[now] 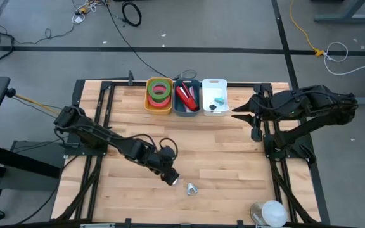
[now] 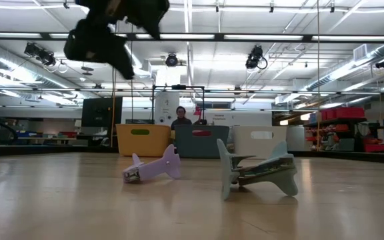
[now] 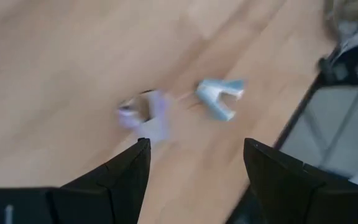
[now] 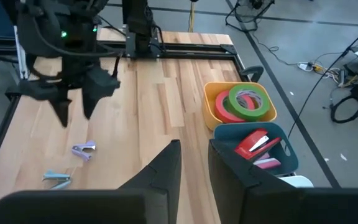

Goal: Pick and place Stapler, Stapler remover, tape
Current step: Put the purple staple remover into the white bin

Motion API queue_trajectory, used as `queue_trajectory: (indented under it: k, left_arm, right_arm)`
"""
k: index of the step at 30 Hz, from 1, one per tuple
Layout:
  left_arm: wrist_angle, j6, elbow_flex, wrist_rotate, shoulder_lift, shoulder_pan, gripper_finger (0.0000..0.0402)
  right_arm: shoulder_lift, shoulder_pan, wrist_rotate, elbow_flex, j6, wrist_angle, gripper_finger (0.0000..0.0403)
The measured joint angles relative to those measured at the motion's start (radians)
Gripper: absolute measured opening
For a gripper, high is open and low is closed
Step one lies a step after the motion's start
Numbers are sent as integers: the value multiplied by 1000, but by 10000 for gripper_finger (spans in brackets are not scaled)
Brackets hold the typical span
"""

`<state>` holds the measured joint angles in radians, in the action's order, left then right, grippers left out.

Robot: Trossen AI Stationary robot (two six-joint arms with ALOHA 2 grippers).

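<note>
Two staple removers lie on the wooden table near its near edge: a purple one [image 2: 153, 167] [image 4: 84, 150] and a pale blue-grey one [image 2: 259, 175] [image 1: 191, 187] [image 4: 56, 179]. My left gripper [image 3: 196, 149] [image 4: 73, 115] hangs open well above the purple one [image 3: 145, 115], fingers pointing down, touching nothing. A red stapler [image 1: 187, 96] [image 4: 253, 143] lies in the blue bin. Green and pinkish-red tape rolls [image 1: 159, 92] [image 4: 246, 102] are stacked in the yellow bin. My right gripper [image 4: 194, 165] waits by the table's right edge, open by a narrow gap.
Three bins stand in a row at the far edge: yellow [image 1: 149, 106], blue [image 1: 186, 112] and white [image 1: 214, 83], the white one holding small items. A white round object [image 1: 271, 212] sits at the near right corner. Bare wood lies between the bins and the removers.
</note>
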<state>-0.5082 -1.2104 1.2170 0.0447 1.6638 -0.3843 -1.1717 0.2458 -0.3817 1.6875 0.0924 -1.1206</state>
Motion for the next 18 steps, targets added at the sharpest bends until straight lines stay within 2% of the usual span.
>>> queue_trajectory:
  k: [12, 18]
  left_arm:
    - [-10, -246, 1, -25, 117, -1, 258]
    - [3, -287, 0, -27, 153, -1, 242]
  right_arm:
    - [0, 0, 10, -9, -23, -15, 81]
    - [0, 0, 9, -9, -37, -24, 81]
